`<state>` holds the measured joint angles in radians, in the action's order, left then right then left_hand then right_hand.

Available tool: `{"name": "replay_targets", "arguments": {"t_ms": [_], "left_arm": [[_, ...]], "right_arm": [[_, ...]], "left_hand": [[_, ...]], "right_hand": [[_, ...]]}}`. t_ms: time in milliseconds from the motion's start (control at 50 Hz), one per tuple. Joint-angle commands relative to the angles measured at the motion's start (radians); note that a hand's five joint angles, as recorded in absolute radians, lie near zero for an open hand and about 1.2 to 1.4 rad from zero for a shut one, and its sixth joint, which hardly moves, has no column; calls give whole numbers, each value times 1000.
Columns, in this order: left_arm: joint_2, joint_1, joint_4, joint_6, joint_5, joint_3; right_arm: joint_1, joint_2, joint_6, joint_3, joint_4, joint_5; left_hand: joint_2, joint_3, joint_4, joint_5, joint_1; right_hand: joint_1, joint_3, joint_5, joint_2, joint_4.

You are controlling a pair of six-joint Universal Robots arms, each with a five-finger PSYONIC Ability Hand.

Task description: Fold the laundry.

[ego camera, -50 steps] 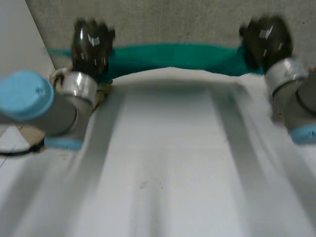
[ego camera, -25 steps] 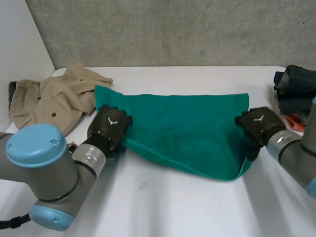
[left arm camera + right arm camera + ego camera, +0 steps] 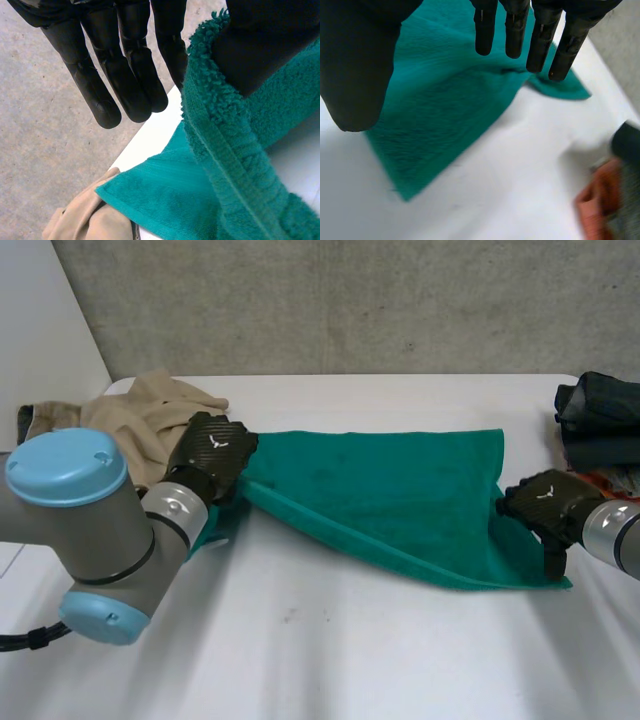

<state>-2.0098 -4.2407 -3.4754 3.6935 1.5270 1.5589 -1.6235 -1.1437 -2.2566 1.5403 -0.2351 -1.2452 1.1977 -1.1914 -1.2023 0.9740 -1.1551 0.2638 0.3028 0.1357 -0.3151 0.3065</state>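
The green towel (image 3: 380, 500) lay skewed mid-desk (image 3: 330, 640). The left hand (image 3: 212, 455), at its nine o'clock corner, was open, hem draped over the thumb. The right hand (image 3: 545, 505), at three o'clock, hovered open and empty. Withdrawing might snag that hem and drag the towel.

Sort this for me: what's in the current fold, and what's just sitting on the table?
In the job:
- green towel, spread on the table
- left hand, open, towel edge hanging over its thumb
- right hand, open, at the towel's opposite edge

Lying about:
- beige garment, bunched beside the left hand
- dark clothes, at the table's right edge
- orange item next to them
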Motion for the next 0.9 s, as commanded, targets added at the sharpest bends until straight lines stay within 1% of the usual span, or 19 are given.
{"name": "replay_targets", "arguments": {"t_ms": [20,40,120,280,360,520,620,760,900], "left_arm": [[-66,-27,19,0,2,-86],[-70,-33,24,-1,4,-95],[-95,-38,56,-4,5,-154],[-101,-41,98,-49,9,-220],[-102,-42,99,-67,9,-237],[-107,-42,99,-69,10,-269],[-106,-41,107,-69,10,-267],[-107,-42,121,-69,10,-249],[-106,-42,121,-69,9,-224]], "right_arm": [[7,-10,-316,66,-7,1],[7,-11,-360,93,-3,9],[2,-10,-435,138,23,21],[-1,-5,-518,167,186,10],[-7,22,-538,159,207,12],[-27,67,-528,158,261,7],[-29,78,-523,158,272,-16],[-21,58,-514,179,270,-5],[-19,-27,-448,238,270,3]], "left_hand": [[199,-205,-194,248,-241],[199,-205,-194,248,-241],[199,-205,-194,248,-241],[199,-205,-194,248,-241],[199,-205,-194,248,-241],[199,-205,-194,248,-241],[199,-205,-194,248,-241],[199,-205,-194,248,-241],[199,-205,-194,248,-241]], "right_hand": [[129,90,83,-78,87],[135,96,89,-84,93],[167,128,121,-116,125],[206,167,159,-154,163],[229,190,183,-178,186],[317,278,271,-266,275],[347,308,300,-295,304],[329,290,283,-278,286],[291,252,244,-240,248]]}}
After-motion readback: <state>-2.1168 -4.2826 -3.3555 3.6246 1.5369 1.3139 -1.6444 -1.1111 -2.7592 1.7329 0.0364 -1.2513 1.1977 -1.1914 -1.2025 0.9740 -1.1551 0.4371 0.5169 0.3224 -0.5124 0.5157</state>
